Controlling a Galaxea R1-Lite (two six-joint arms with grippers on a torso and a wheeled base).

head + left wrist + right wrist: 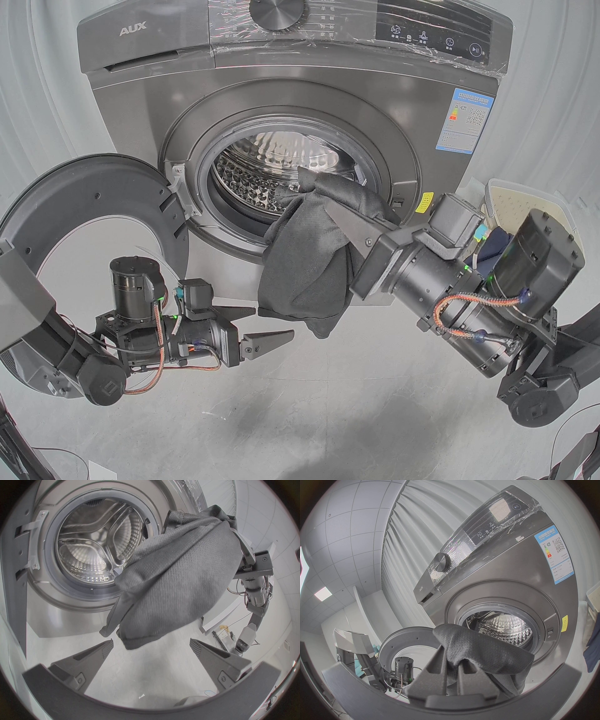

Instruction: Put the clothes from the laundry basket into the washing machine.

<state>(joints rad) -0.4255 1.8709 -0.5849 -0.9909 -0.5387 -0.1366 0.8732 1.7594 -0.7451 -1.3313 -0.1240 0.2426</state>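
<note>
logo [132,28], blue label [464,120] on washing machine [150,94]

- The dark grey garment [309,250] hangs from my right gripper [340,219], which is closed on it, in front of the drum mouth.
- The grey washing machine [281,81] has its door [94,206] swung open to the left.
- The cream laundry basket [531,200] stands right of the machine, with a dark blue cloth [497,247] inside.

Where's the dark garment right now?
The dark garment hangs from the shut right gripper at the head view's centre, just in front of the open mouth of the washing machine, mostly outside it.
</note>
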